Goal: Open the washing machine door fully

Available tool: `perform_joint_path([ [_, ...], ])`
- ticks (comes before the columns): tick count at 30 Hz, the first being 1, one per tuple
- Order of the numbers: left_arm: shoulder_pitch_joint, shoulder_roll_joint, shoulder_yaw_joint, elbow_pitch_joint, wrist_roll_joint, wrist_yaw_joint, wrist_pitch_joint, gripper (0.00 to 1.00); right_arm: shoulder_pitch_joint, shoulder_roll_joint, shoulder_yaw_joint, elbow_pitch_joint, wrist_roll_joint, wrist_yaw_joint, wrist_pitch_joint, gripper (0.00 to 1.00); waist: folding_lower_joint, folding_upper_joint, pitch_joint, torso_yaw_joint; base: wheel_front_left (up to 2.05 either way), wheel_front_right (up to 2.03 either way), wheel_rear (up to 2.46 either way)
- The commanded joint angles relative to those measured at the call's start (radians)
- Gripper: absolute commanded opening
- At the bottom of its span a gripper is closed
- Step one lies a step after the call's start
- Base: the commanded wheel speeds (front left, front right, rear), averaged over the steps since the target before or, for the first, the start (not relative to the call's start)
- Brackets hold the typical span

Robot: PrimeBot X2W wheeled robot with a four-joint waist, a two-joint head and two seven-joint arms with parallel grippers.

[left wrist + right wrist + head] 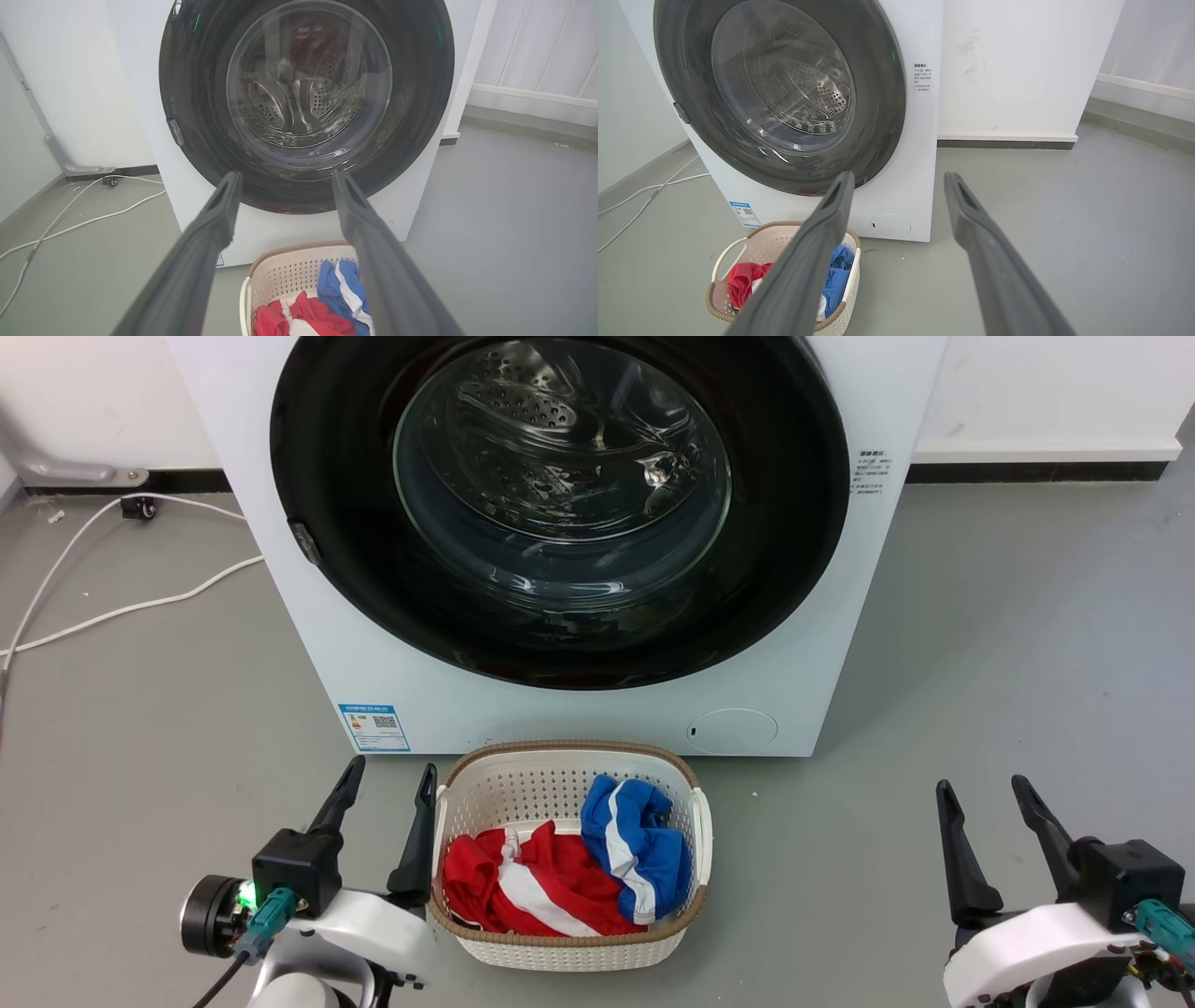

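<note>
Straight ahead, at the far side of the grey floor: washing machine door, shut, with its glossy black rim lying flat against the front of the white washing machine and spanning nearly its whole width. Shows the perforated steel drum through the clear domed glass. Carries a small grey latch tab on the left edge of the rim.

Near left: left gripper, two long dark fingers spread apart, nothing between them, tips pointing toward the machine and well short of the door. Right-hand finger just beside the left wall of the laundry basket; cannot tell whether touching.

Near right: right gripper, fingers likewise parted and empty, over bare floor, well apart from basket and machine.

Between the two, nearer the left one: the basket itself, white and perforated with a brown woven rim, standing on the floor just in front of the machine, below the bottom of the door. Holds a red garment with a white stripe on the left and a blue garment with a white stripe on the right, the blue lapping over the red.

On the machine front: blue label at lower left, round white cap at lower right, small printed sticker just right of the door.

Far left: white cable trailing across the floor toward the wall.

From the left wrist, faces the door squarely, beyond the fingertips; from the right wrist, catches it off to the left.
</note>
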Motion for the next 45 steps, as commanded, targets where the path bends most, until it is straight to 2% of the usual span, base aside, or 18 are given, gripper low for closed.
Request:
perform_joint_path([
  [1,-0.007,-0.005,0.005,0.001,0.000,-0.007,-0.010,1.00,0.002,0.003,-0.001,-0.006,-0.013,0.001,-0.007,1.00,0.0000,0.0000,0.000,0.000,0.00,0.00,0.00],
  [11,-0.009,-0.011,0.005,0.019,0.037,-0.010,-0.027,1.00,-0.004,0.004,0.000,0.005,-0.053,0.001,-0.025,1.00,0.0000,0.0000,-0.001,0.001,0.00,0.00,0.00],
  [27,-0.009,-0.015,0.012,0.029,0.016,-0.013,-0.025,1.00,-0.012,0.004,-0.016,0.034,0.001,0.001,-0.041,1.00,0.0000,0.0000,-0.003,0.004,0.00,0.00,0.00],
  [30,-0.008,-0.018,0.014,0.030,0.010,-0.015,-0.024,1.00,-0.011,0.004,-0.020,0.041,0.014,0.001,-0.042,0.04,0.0000,0.0000,-0.005,0.005,0.00,0.00,0.00],
  [31,-0.008,-0.019,0.014,0.030,0.010,-0.016,-0.024,1.00,-0.011,0.004,-0.020,0.043,0.014,0.001,-0.040,0.00,0.0000,0.0000,-0.005,0.006,0.00,0.00,0.00],
  [41,-0.014,-0.026,0.010,0.041,0.001,-0.022,-0.024,1.00,-0.018,0.004,-0.053,0.059,0.064,0.001,-0.027,0.00,0.0000,0.0000,-0.005,0.009,0.00,0.00,0.00],
  [43,-0.015,-0.027,0.011,0.042,-0.002,-0.022,-0.024,1.00,-0.022,0.004,-0.069,0.071,0.113,0.001,-0.016,0.00,0.0000,0.0000,-0.004,0.010,0.00,0.00,0.00],
  [45,-0.016,-0.029,0.012,0.042,-0.003,-0.022,-0.024,1.00,-0.034,0.004,-0.086,0.093,0.243,0.001,-0.005,0.00,0.0000,0.0000,-0.003,0.012,0.00,0.00,0.00],
])
